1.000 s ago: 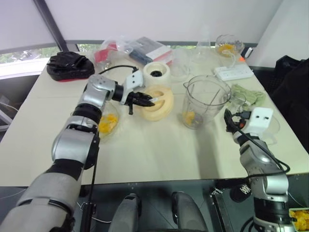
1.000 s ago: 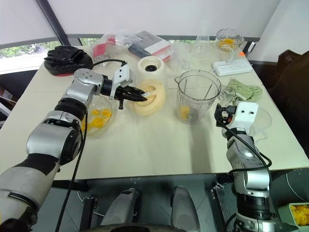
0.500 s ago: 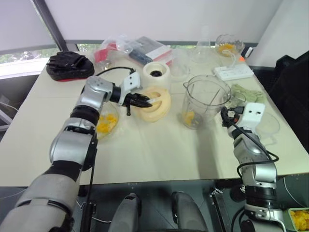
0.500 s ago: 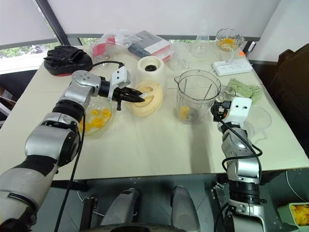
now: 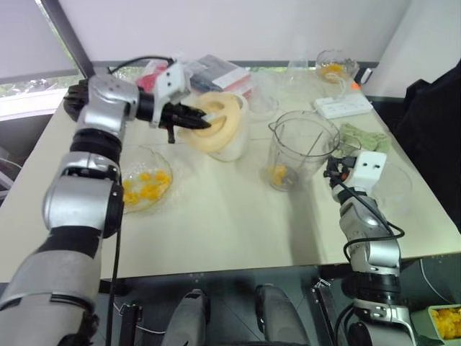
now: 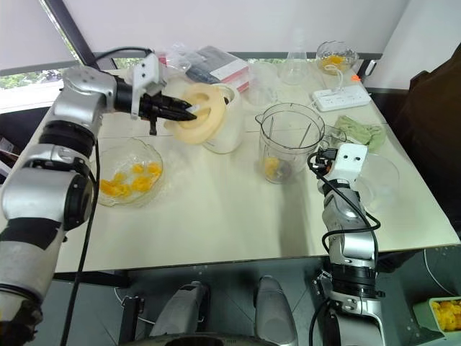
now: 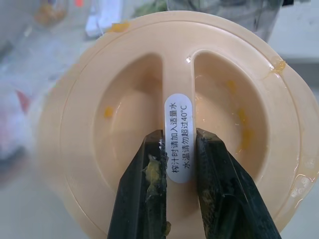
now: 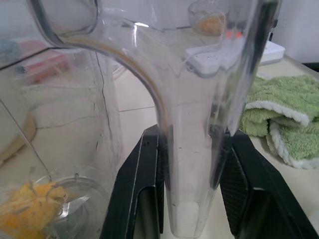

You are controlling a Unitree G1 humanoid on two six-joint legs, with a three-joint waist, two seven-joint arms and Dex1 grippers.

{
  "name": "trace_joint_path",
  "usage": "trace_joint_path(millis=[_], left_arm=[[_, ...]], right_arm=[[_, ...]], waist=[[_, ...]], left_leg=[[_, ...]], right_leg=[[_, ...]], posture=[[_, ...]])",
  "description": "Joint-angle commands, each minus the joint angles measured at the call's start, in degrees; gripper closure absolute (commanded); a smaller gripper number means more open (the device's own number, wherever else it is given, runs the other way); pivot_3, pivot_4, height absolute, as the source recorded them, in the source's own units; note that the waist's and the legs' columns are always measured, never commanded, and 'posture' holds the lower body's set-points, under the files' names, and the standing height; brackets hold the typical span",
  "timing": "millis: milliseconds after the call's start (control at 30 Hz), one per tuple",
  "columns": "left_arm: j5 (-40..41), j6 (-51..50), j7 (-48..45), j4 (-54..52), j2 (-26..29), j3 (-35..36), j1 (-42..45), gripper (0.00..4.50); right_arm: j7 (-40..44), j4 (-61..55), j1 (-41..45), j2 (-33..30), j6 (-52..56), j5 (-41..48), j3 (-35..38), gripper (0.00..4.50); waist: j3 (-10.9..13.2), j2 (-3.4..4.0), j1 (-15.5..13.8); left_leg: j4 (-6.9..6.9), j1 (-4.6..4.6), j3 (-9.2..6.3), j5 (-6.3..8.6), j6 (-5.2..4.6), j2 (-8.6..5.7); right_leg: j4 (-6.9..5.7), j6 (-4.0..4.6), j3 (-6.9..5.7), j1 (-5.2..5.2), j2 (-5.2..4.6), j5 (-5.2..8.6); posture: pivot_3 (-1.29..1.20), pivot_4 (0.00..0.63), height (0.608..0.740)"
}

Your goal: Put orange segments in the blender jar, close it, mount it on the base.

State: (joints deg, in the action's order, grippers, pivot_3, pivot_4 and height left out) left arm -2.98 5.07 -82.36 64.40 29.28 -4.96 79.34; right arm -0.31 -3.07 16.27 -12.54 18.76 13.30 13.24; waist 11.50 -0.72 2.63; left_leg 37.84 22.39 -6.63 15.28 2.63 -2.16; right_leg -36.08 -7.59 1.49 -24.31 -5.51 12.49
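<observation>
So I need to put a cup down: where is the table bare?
The near strip of the table, in front of the fruit bowl and blender jar, is bare. The far edge around the power strip is crowded.

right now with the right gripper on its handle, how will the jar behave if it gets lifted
The jar looks like clear rigid plastic, so it probably won't flex. It is tall and holds only a few orange segments, so likely light, yet apt to tilt when lifted by the side handle. The right gripper has its fingers against that smooth handle, which may be slippery.
</observation>
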Motion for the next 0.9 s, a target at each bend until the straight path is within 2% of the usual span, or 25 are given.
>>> trace_joint_path(millis=[33, 467, 900], left_arm=[[1.6, -0.8, -1.3, 1.8, 0.6, 1.7, 5.6, 4.24], [0.3, 0.3, -5.8, 6.9, -3.2, 0.8, 14.1, 4.24], [-0.2, 1.9, -9.9, 8.0, -7.0, 0.4, 17.0, 4.24]], right_arm=[[-0.3, -7.4, 0.9, 1.0, 0.2, -0.6, -2.0, 3.6], [0.8, -21.1, -1.6, 1.3, 10.4, -4.3, -9.8, 3.6], [4.7, -29.0, -5.1, 0.9, 20.0, -2.5, -11.4, 3.6]], waist=[[0.1, 0.07, 0.1], [0.1, 0.08, -0.1], [0.1, 0.08, -0.1]], left_leg=[[0.0, 0.02, 0.0, 0.0, 0.0, 0.0], [-0.12, 0.08, 0.0, 0.0, 0.0, 0.0], [-0.13, 0.11, -0.01, 0.0, 0.0, 0.0]], right_leg=[[-0.02, 0.0, 0.0, -0.04, 0.0, 0.0], [-0.02, -0.02, 0.0, -0.14, 0.0, 0.02], [0.0, -0.03, 0.0, -0.16, -0.01, 0.02]], posture=[[0.0, 0.15, 0.74], [0.0, 0.15, 0.74], [0.0, 0.15, 0.74]])
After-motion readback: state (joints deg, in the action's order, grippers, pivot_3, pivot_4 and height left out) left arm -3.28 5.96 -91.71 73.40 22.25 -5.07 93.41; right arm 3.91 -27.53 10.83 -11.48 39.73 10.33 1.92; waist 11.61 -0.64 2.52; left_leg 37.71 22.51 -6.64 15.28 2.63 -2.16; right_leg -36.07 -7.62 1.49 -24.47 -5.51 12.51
